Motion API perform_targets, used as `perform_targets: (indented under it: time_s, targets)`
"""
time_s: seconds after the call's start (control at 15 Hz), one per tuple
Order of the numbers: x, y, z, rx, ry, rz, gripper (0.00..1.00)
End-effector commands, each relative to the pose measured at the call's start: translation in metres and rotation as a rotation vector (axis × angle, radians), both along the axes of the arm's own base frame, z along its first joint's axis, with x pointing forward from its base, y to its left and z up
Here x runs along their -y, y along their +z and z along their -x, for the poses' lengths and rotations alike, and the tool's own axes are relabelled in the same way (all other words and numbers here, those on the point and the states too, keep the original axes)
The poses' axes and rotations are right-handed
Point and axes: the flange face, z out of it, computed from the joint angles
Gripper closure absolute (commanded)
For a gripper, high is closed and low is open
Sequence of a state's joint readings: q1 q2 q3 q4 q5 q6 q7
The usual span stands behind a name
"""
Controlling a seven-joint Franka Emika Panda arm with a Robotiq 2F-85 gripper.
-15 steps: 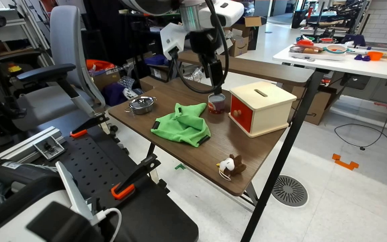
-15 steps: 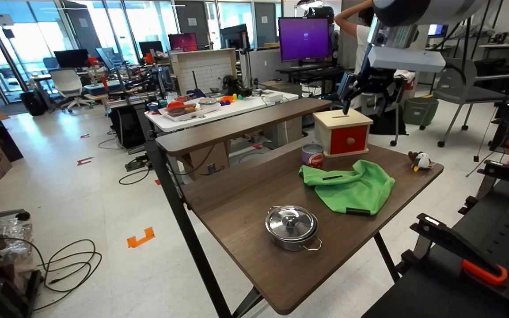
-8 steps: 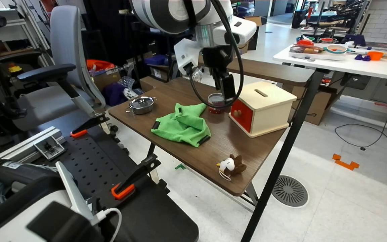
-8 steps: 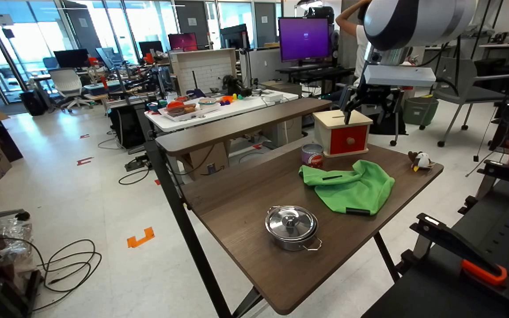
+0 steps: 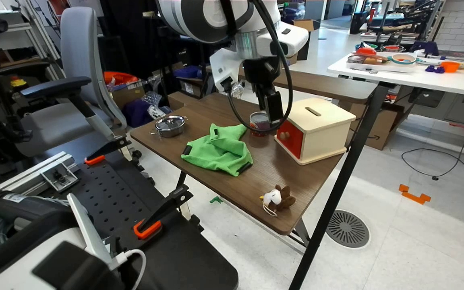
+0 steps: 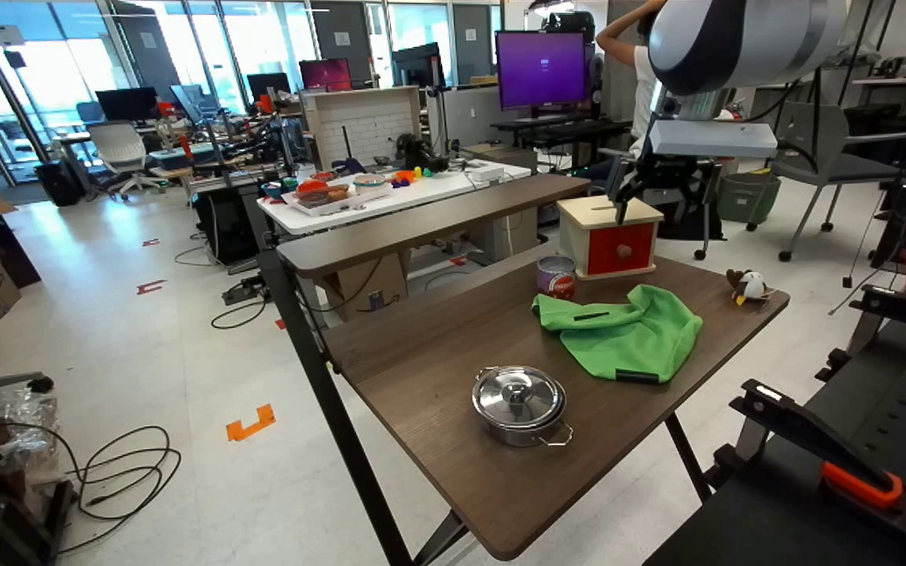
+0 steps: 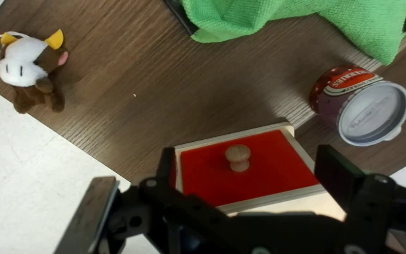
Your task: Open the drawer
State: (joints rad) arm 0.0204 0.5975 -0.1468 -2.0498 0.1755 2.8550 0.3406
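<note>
On the dark brown wood-grain tabletop point(image 6: 421, 369), near a red-and-purple printed can point(image 7: 333, 98), stands a light tan wooden box point(image 5: 318, 137) with a slot in its top; its red-fronted drawer point(image 7: 263, 169) sits pushed in, framed by pale wood. The drawer faces the side where a crumpled bright green cloth point(image 6: 634, 338) lies, its round wooden knob point(image 7: 237, 153) pointing that way. The front's long axis lies level, running sideways across the box; in the wrist view it slants gently upward to the right. The hand point(image 7: 247, 157) is released, its two black fingers point(image 7: 333, 173) spread wide, and the knob and most of the red front show between them in that view. Compared with a second ago, the hand hangs lower in both exterior views; in an exterior view, below the white-and-grey robot arm point(image 5: 212, 20), it now overlaps the box's left edge, where a gap showed before. Box, drawer, can and cloth keep their places.
</note>
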Motion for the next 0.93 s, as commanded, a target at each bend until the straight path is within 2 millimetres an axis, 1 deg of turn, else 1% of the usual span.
perform_targets:
  time_s: [0.0,0.13,0.33,0.6,0.87]
  targets:
    - [0.009,-0.016,-0.006,-0.026,-0.018,0.029,0.00]
    - [0.015,-0.028,-0.010,-0.037,-0.034,0.047,0.00]
    - [0.016,-0.045,-0.017,-0.041,-0.048,0.068,0.00]
    - [0.009,-0.061,-0.027,-0.041,-0.044,0.090,0.00]
    - [-0.001,-0.069,-0.035,-0.022,-0.033,0.104,0.00]
